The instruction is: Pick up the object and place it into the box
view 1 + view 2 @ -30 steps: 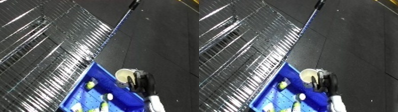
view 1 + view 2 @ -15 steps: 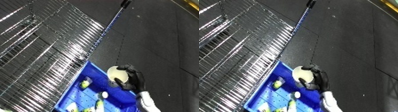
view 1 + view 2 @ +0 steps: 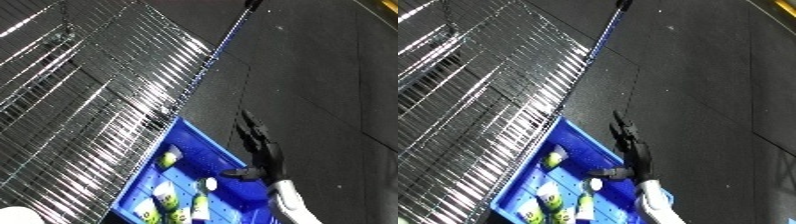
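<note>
The right hand (image 3: pixel 258 145) reaches up from the lower right, fingers straight and empty, above the blue bin's (image 3: pixel 206 150) right rim. Inside the bin, at lower centre, lie pale and yellow-green objects (image 3: pixel 169 159). Dark floor (image 3: pixel 329 90) fills the right; a wire shelf (image 3: pixel 98 90) spans the upper left.

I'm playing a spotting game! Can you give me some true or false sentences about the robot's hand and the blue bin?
1. The bin is blue. True.
2. The right hand has straight fingers and holds nothing. True.
3. The bin is empty. False: several yellow-green things lie inside.
4. The bin sits beside a wire rack. True.
5. The floor is bright white. False: it is dark grey.
</note>
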`<state>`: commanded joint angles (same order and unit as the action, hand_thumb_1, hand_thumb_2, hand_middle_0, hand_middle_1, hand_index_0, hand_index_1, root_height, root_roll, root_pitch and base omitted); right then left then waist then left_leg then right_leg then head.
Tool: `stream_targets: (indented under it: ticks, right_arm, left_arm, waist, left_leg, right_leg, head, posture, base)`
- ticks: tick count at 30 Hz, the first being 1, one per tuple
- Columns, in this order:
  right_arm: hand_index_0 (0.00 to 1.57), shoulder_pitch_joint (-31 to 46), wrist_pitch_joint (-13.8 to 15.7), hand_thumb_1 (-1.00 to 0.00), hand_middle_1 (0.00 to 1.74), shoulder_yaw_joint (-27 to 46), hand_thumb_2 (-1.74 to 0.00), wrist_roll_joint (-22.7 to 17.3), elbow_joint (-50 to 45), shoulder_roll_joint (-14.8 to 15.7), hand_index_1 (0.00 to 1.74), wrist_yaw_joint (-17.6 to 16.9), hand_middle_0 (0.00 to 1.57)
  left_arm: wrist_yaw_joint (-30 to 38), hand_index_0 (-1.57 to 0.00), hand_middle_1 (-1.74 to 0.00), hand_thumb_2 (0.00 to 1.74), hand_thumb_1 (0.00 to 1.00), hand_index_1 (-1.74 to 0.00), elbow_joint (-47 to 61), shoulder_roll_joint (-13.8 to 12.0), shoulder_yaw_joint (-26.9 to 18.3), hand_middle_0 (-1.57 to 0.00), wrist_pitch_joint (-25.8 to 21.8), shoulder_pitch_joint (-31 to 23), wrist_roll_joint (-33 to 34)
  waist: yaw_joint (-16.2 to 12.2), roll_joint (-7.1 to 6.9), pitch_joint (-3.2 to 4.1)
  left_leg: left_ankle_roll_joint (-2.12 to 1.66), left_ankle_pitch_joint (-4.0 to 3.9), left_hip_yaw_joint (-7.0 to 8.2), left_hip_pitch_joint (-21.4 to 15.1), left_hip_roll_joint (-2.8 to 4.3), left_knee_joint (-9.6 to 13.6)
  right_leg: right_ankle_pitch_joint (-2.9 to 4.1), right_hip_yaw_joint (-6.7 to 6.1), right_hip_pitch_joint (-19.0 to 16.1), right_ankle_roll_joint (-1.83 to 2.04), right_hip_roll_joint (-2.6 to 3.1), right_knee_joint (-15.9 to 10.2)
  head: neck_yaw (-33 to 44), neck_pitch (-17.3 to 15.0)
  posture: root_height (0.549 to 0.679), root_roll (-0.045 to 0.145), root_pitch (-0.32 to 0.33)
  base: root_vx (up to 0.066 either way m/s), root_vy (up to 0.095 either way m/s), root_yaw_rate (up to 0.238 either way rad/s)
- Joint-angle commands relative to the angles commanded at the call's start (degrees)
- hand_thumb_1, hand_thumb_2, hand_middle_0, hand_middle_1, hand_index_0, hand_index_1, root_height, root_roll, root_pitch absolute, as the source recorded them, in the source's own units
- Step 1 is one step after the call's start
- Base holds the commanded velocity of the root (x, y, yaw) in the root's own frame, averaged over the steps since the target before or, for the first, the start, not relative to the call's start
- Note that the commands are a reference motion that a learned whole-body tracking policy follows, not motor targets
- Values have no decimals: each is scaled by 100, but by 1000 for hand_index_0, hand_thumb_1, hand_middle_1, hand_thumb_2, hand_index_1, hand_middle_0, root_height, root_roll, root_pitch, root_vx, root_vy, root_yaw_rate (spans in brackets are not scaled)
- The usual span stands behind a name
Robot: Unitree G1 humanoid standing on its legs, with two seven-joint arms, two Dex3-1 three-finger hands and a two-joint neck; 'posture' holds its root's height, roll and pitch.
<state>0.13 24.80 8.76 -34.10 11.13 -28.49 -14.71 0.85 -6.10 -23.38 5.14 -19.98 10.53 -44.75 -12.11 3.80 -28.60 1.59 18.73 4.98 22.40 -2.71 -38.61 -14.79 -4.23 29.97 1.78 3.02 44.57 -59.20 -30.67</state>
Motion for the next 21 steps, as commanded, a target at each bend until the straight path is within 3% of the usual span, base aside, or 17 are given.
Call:
stream_targets:
  ticks: [6, 10, 16, 21]
  right_arm:
    - [0, 9, 91, 0, 0, -73, 0, 244, -225, 69, 0, 39, 0]
    - [0, -42, 157, 0, 0, -192, 0, 615, -525, 135, 0, -33, 0]
    - [0, -315, 78, 0, 0, -486, 0, 977, -935, 149, 0, -2, 0]
    - [0, -543, -43, 0, 0, -702, 0, 1167, -1162, 138, 0, 236, 0]
  left_arm:
    - [-19, -1570, -1740, 1740, 1000, -1740, 37, -3, 0, -1570, 56, -27, 17]
    - [-66, -1570, -1740, 1740, 1000, -1740, 38, 5, 32, -1570, 123, -41, 15]
    - [-210, -1570, -1740, 1740, 1000, -1740, -81, 14, 127, -1570, 263, 10, 68]
    - [-304, -1570, -1740, 1740, 1000, -1740, -165, 17, 141, -1570, 406, 44, 155]
  waist:
    - [63, -31, -6]
    - [151, -66, 4]
    - [350, -154, 22]
    - [555, -246, 48]
  left_leg:
    - [-5, -11, -54, 12, -25, -15]
    - [-14, -24, -124, 11, -49, -25]
    - [-38, -53, -260, 48, -93, -62]
    - [-54, -23, -366, 117, -101, -218]
  right_leg:
    - [-26, 34, -38, -17, -11, 27]
    - [-67, 65, -88, -33, -34, 59]
    - [-102, 137, -166, -47, -59, 77]
    - [-142, 240, -236, -61, -112, 133]
  head:
    - [385, -112]
    - [849, -149]
    - [1373, -294]
    - [2050, -475]
  posture:
    - [639, 73, 57]
    - [638, 75, 51]
    - [639, 75, 43]
    - [638, 75, 29]
  base:
    - [5, -38, 105]
    - [-3, -64, 160]
    - [-1, -92, 190]
    - [35, -89, 143]
